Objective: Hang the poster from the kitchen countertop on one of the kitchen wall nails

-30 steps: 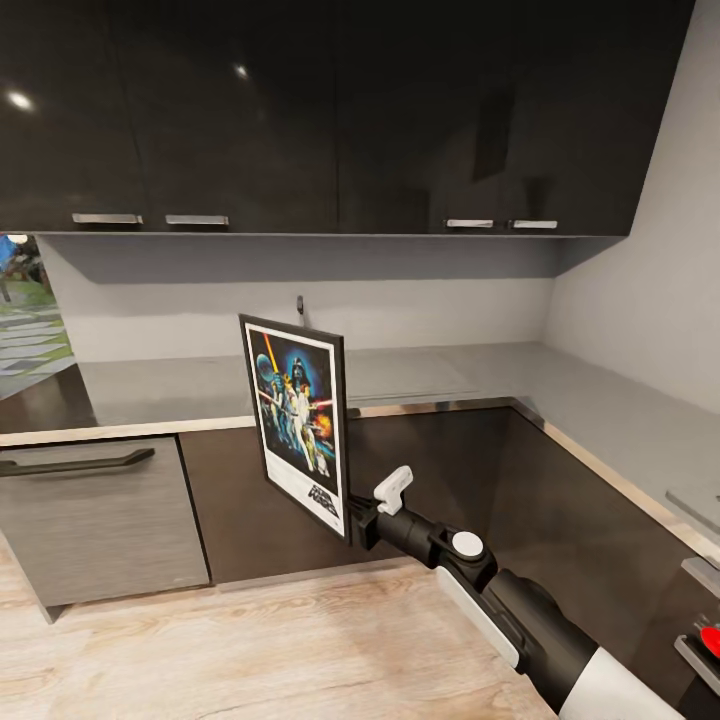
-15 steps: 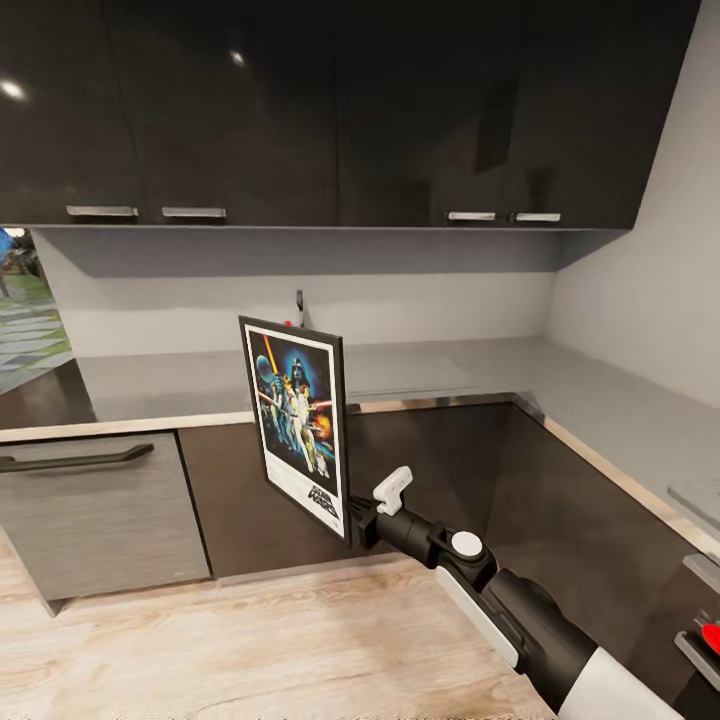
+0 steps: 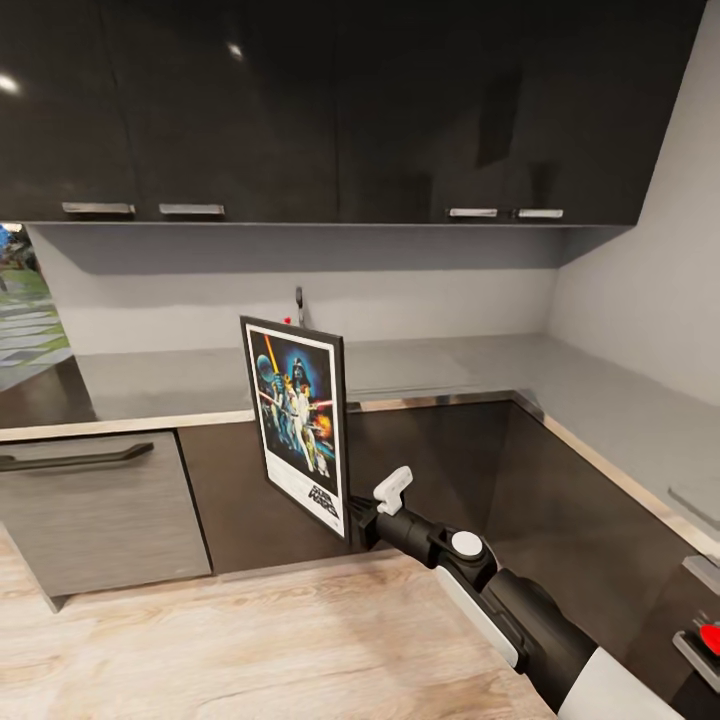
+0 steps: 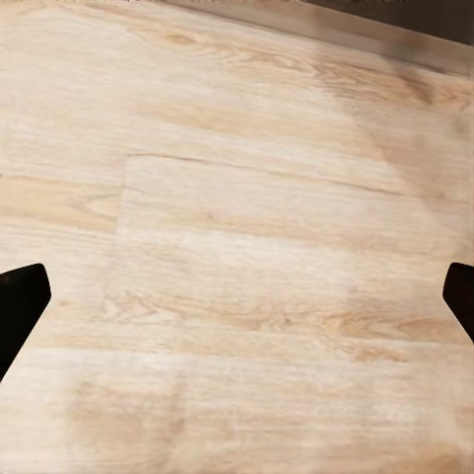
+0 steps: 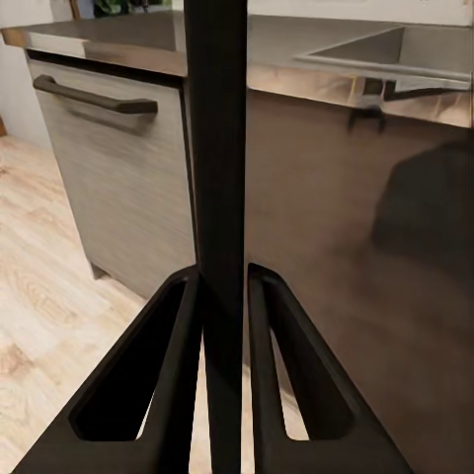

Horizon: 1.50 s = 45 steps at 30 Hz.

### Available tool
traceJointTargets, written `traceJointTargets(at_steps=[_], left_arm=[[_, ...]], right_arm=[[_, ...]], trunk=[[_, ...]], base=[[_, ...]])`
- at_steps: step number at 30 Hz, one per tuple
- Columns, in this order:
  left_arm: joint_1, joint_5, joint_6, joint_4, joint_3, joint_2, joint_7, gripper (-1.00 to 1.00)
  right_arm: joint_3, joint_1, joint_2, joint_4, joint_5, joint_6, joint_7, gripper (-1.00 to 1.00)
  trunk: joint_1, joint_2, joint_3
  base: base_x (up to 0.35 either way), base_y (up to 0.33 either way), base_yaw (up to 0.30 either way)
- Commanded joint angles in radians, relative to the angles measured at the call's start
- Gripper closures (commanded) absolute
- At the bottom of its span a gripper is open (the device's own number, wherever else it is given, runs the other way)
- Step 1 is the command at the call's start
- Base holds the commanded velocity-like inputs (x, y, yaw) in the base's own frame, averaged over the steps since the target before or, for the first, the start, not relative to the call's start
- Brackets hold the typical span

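We see our right gripper (image 3: 352, 520) with its jaws clamped on the lower edge of the tall black-framed Star Wars poster (image 3: 297, 416), holding it upright in the air in front of the dark cabinet fronts (image 3: 440, 470), near the long grey metallic countertop (image 3: 200, 385) but not touching it. From the right wrist, the two black fingers (image 5: 178, 365) press either side of the poster's thin dark edge (image 5: 217, 148). The left gripper's dark fingertips (image 4: 20, 306) sit well apart over the pale wooden floor (image 4: 237, 247), holding nothing.
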Motion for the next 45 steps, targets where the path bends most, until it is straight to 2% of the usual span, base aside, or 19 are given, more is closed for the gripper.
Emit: traceJointTargets(at_steps=[1,10,34,42,45], left_arm=[[0.000,0.004,0.001,0.000,0.002,0.000,-0.007,-1.00],[0.000,0.004,0.001,0.000,0.002,0.000,-0.007,-1.00],[0.000,0.004,0.001,0.000,0.002,0.000,-0.007,-1.00],[0.000,0.004,0.001,0.000,0.002,0.000,-0.007,-1.00],[0.000,0.004,0.001,0.000,0.002,0.000,-0.007,-1.00]], right_arm=[[0.001,-0.001,0.000,-0.001,-0.012,0.006,0.001,1.00],[0.000,0.000,-0.001,-0.003,-0.012,0.002,0.000,1.00],[-0.014,0.000,-0.001,-0.001,-0.012,0.005,0.000,1.00],[-0.015,-0.001,-0.002,-0.002,-0.012,0.005,0.002,1.00],[-0.031,-0.001,-0.009,-0.002,-0.012,0.006,0.004,1.00]], trunk=[[-0.004,0.007,0.002],[-0.038,0.070,0.029],[-0.130,0.238,0.067],[-0.161,0.294,0.088],[-0.173,0.315,0.097]], base=[[0.000,0.000,0.000],[0.000,0.000,0.000],[0.000,0.000,0.000],[0.000,0.000,0.000],[0.000,0.000,0.000]])
